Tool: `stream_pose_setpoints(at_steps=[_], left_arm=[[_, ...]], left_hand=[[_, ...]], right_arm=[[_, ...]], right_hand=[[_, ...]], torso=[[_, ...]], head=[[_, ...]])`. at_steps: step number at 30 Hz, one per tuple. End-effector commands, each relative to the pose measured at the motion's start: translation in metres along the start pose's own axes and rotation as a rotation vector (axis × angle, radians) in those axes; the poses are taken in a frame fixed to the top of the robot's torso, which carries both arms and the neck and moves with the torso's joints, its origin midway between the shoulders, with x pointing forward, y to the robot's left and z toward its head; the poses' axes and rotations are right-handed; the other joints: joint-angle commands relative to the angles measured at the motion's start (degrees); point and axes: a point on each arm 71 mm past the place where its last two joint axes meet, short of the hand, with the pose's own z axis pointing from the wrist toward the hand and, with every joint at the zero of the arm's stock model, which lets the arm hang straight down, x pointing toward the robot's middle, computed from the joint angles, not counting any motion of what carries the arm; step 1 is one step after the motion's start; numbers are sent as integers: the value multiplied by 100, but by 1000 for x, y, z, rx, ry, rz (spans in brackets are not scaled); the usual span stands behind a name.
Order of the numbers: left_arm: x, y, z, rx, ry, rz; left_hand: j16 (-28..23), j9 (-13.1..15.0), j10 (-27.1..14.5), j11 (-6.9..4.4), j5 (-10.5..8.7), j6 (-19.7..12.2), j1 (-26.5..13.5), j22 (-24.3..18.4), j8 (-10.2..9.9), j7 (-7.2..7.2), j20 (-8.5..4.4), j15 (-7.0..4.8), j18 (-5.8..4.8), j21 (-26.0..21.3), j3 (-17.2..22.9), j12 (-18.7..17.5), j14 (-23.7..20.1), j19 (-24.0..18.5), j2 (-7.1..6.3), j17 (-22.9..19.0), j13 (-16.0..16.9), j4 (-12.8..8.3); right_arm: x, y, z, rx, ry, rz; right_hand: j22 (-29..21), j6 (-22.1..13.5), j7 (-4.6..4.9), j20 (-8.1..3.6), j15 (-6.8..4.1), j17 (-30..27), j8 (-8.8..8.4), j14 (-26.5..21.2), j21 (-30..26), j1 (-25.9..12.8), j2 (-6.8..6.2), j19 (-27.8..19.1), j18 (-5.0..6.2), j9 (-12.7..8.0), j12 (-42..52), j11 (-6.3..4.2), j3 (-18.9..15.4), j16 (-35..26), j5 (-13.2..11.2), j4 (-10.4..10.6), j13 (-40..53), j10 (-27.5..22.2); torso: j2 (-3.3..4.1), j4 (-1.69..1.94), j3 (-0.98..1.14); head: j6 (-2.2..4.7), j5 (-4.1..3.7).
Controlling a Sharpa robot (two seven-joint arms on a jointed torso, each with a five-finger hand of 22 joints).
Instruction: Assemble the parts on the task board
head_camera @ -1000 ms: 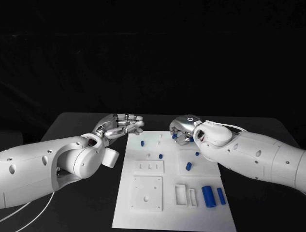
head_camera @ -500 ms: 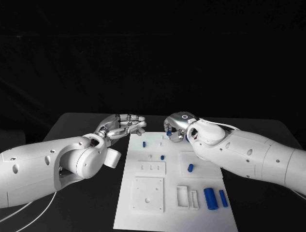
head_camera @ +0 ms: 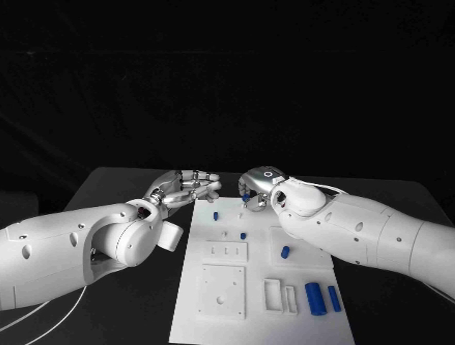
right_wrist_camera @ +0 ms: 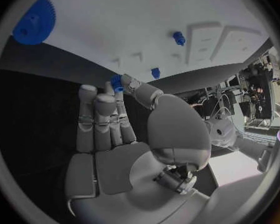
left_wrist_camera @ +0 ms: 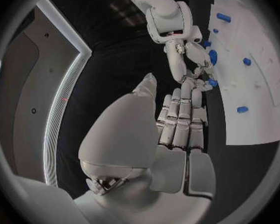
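My right hand (head_camera: 256,188) pinches a small blue part (head_camera: 246,193) above the task board (head_camera: 250,287) far edge; left hand (head_camera: 189,186), fingers loosely curled, empty, hovers just beside board's far-left corner.

— What lies behind the scene?
— A dark, creased black cloth backdrop (head_camera: 227,79) fills the far side, with no wall showing past it.
— And below?
— A matt black table (head_camera: 393,188) with a rounded far edge, dimly lit and standing against the dark.
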Motion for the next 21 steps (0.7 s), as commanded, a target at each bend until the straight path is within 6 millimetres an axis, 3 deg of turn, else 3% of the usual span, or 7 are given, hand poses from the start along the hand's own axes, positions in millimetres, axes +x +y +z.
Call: stream_pose_setpoints(at_steps=[1, 13, 21], left_arm=[[3, -4, 1, 20, 11, 4], [4, -10, 3, 31, 12, 9], [4, -11, 4, 34, 14, 10]], left_hand=[[-41, 7, 26, -14, -16, -18, -10, -8, -33, 128, -9, 35, 55, -40, 41, -21, -9, -39, -29, 9, 7, -6], [-46, 7, 26, -14, -16, -19, -6, -8, -34, 128, -8, 36, 55, -41, 42, -25, -9, -43, -31, 13, 8, -7], [-50, 7, 27, -13, -17, -19, -3, -8, -34, 129, -7, 36, 55, -42, 43, -27, -9, -45, -34, 15, 8, -8]], right_arm=[[-1, 2, 2, -13, -16, -49], [0, 9, 6, -26, -19, -84], [2, 7, 5, -19, -7, -91]], right_hand=[[119, 31, -5, -80, -77, -7, 15, -109, 16, 26, -18, 100, 224, 6, -13, -33, 43, 38, 14, -11, 4, 242], [117, 44, -11, -79, -78, -13, 14, -108, 38, 41, -48, 96, 224, 10, -25, -33, 69, 44, 14, -12, 13, 249], [116, 46, -11, -78, -78, -15, 11, -109, 46, 45, -58, 95, 224, 10, -32, -33, 79, 45, 14, -12, 15, 249]], torso=[[35, 42, -34], [95, 92, -72], [96, 92, -69]], head=[[38, -18], [35, -19], [25, -15]])
